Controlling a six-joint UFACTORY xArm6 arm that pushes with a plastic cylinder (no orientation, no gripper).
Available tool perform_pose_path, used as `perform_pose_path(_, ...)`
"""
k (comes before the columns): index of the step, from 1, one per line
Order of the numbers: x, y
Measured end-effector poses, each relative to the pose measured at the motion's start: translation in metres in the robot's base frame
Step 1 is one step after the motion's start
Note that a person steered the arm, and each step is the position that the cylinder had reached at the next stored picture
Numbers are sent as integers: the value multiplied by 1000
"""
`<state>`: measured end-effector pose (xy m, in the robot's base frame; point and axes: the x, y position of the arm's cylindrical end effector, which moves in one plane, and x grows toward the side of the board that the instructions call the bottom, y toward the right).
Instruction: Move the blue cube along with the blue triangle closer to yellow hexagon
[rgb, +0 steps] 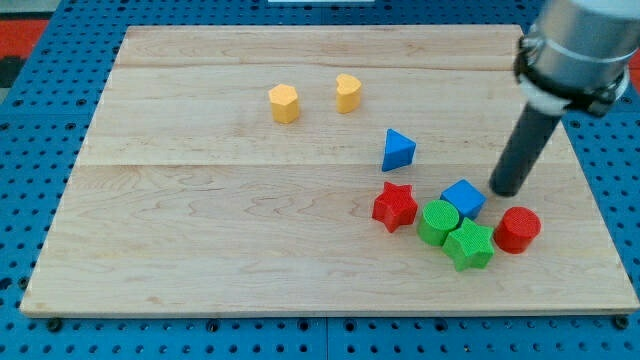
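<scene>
Blue cube (463, 198): task item, lying at the view's lower right of the wooden surface (200, 230), just left of my tip and touching or nearly touching the green cylinder below it.

Wooden surface: pale planked board, largest item, set on a blue pegboard (30, 120) that frames it on all sides.

Arm rod (527, 150): dark, straight, descending from a grey housing at the view's upper right. My tip (503, 190) rests just to the right of the blue cube and above the red cylinder. No jaws are fitted, so there is nothing to open or close and nothing is gripped.

Green star (470, 245): lowest of the cluster, between the green cylinder and the red cylinder.

Red cylinder (517, 229): rightmost block, just beside the green star.

Green cylinder (437, 221): between the red star and the green star.

Red star (395, 206): left edge of the cluster.

Blue triangle (398, 150): task item, apart from the cluster, above the red star.

Yellow hexagon (284, 103): upper middle of the surface, well apart from both blue blocks.

Yellow heart-like block (348, 93): just right of the hexagon; exact shape hard to tell.
</scene>
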<state>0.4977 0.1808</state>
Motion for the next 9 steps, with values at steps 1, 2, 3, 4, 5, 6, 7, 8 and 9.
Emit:
perform_pose_path(1,13,-4)
perform_pose_path(2,13,-49)
perform_pose_path(3,13,-61)
perform_pose_path(4,18,-34)
perform_pose_path(5,42,-46)
perform_pose_path(6,48,-106)
perform_pose_path(7,48,-153)
perform_pose_path(8,54,-146)
perform_pose_path(9,72,-138)
